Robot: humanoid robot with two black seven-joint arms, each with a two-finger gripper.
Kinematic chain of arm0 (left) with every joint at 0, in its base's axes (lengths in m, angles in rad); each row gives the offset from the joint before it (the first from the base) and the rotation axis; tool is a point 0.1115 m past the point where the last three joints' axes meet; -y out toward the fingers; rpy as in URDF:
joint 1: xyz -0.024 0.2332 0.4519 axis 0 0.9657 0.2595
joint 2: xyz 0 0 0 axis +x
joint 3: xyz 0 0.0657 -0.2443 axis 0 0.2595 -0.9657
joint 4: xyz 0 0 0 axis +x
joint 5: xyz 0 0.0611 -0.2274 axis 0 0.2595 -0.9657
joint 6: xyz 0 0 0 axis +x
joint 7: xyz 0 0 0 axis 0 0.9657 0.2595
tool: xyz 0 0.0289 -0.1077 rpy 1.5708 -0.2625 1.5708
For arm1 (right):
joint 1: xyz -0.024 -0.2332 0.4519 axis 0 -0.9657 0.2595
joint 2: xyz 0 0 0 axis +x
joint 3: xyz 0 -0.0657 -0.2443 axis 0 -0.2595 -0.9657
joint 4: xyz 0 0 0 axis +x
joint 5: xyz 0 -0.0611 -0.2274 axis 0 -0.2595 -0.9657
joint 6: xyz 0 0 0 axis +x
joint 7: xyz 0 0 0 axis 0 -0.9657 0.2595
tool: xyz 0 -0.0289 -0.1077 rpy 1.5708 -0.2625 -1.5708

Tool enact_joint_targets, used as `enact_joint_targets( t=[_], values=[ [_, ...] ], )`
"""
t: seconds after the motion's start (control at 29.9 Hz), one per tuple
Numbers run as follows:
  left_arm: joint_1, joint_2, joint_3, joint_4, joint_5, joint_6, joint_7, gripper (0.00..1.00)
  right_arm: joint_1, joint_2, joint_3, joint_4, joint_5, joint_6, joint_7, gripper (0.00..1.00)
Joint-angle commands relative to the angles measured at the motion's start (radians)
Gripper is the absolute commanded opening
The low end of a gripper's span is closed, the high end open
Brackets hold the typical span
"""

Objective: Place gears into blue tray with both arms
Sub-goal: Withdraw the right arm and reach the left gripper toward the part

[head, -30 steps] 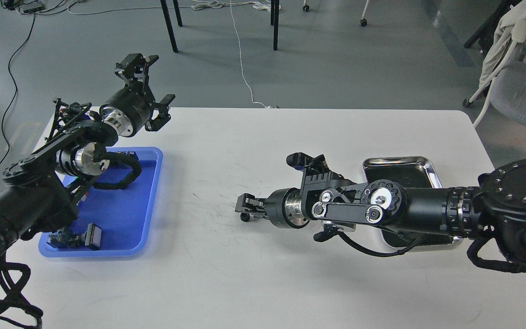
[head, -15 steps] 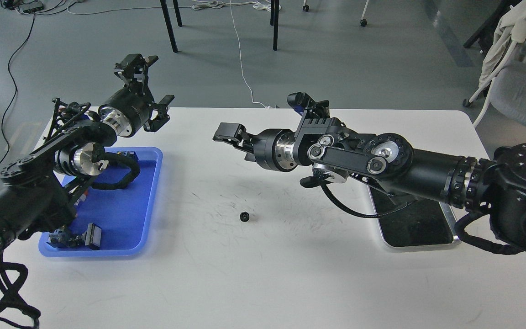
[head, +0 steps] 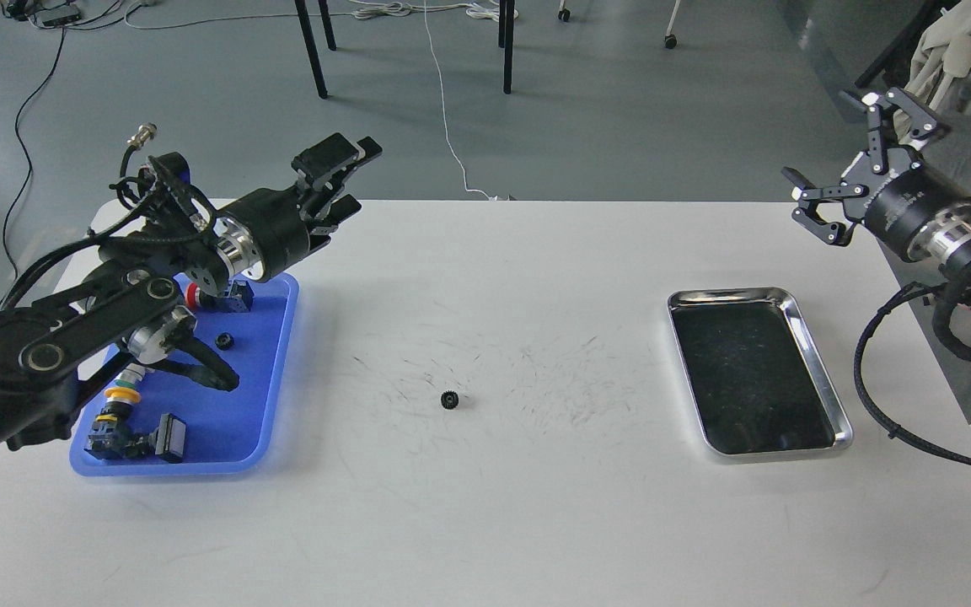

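One tiny black gear (head: 450, 400) lies alone on the white table, a little left of centre. A second gear (head: 224, 341) rests inside the blue tray (head: 276, 396) at the left. My left gripper (head: 356, 180) hovers above the tray's far right corner, pointing right. It is open and holds nothing. My right gripper (head: 842, 145) is raised beyond the table's right edge. Its fingers are spread wide with nothing between them, far from both gears.
A shiny steel tray (head: 823, 392) with a dark bottom sits at the right. The blue tray also holds coloured button switches (head: 121, 394) and a small black block (head: 172, 436). Chair legs and cables are on the floor behind the table.
My right arm let go of the gear at the table's middle, rose and drew back to the far right. My left arm swung its gripper rightward, uncovering the tray's contents.
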Motion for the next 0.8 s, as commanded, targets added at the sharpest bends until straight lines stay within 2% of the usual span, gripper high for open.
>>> enact_joint_targets(
  t=[0.0,0.1,0.2,0.47,0.6,0.77],
  values=[
    [0.059,-0.011,0.043,-0.072,0.267,0.085,-0.001,0.98,-0.187,0.002,0.066,0.003,0.140,0.046,0.066,0.98],
    [0.093,-0.070,0.104,-0.072,0.539,0.121,-0.004,0.98,-0.288,0.013,0.063,-0.011,0.181,0.046,0.134,0.98],
    [0.134,-0.102,0.131,-0.058,0.782,0.164,-0.006,0.98,-0.314,0.031,0.061,-0.039,0.186,0.046,0.157,0.98],
    [0.255,-0.168,0.131,0.052,1.187,0.207,-0.001,0.98,-0.305,0.069,0.068,-0.051,0.197,0.046,0.157,0.98],
    [0.283,-0.197,0.132,0.127,1.266,0.279,-0.001,0.97,-0.299,0.076,0.057,-0.036,0.197,0.046,0.156,0.98],
    [0.300,-0.223,0.132,0.184,1.266,0.318,-0.001,0.95,-0.258,0.100,0.022,-0.025,0.195,0.046,0.149,0.98]
  ],
)
